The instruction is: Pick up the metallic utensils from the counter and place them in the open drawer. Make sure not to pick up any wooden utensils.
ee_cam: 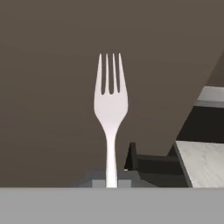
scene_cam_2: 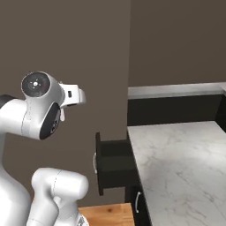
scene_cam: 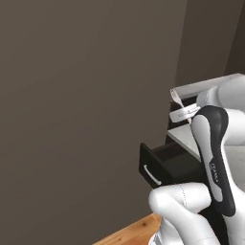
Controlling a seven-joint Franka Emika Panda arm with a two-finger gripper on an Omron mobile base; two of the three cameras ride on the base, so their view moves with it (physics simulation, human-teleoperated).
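Marbled pale tabletop (scene_cam_2: 176, 167) fills the 4 o'clock corner of the right base view, the open drawer (scene_cam_2: 112, 163) jutting from its black base at 9 o'clock. Raised above the drawer, the gripper (scene_cam: 184, 112) clamps the fork (ee_cam: 110, 109) by its handle, tines pointing to 12 o'clock in the hand view

The open drawer (scene_cam_2: 112, 165) juts out leftward from the end of the bench (scene_cam_2: 181, 167), just below the slab. A wall stands behind the drawer, and a second worktop (scene_cam_2: 174, 90) runs along the back, beyond the bench. The hand (scene_cam: 184, 113) hangs above the drawer, with the fork (ee_cam: 110, 116) sticking out past it toward the wall.
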